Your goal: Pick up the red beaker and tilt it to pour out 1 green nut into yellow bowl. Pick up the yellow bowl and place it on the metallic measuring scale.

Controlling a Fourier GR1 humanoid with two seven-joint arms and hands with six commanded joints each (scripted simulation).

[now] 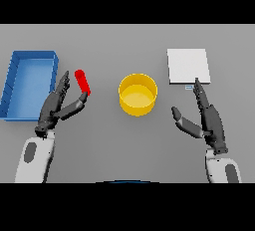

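the small red cylindrical beaker (82,82) stood upright on the grey table (124,140), left of centre. the left hand (56,106) sat just beside it on the left, fingers straight and stretched toward the far side, thumb spread out to the right with its tip right at the lower end of the beaker; whether the thumb touched it could not be told, and nothing was clamped. the round yellow bowl (138,94) stood at the middle of the table, well apart from the beaker on its right. whether a nut lay in it could not be told. the flat, pale metallic square measuring scale (188,66) lay far and right of the bowl. the right hand (206,118) rested near the scale's near edge, fingers straight and apart, holding nothing. a blue rectangular open tray (15,75) lay at the far left, just beyond the left hand
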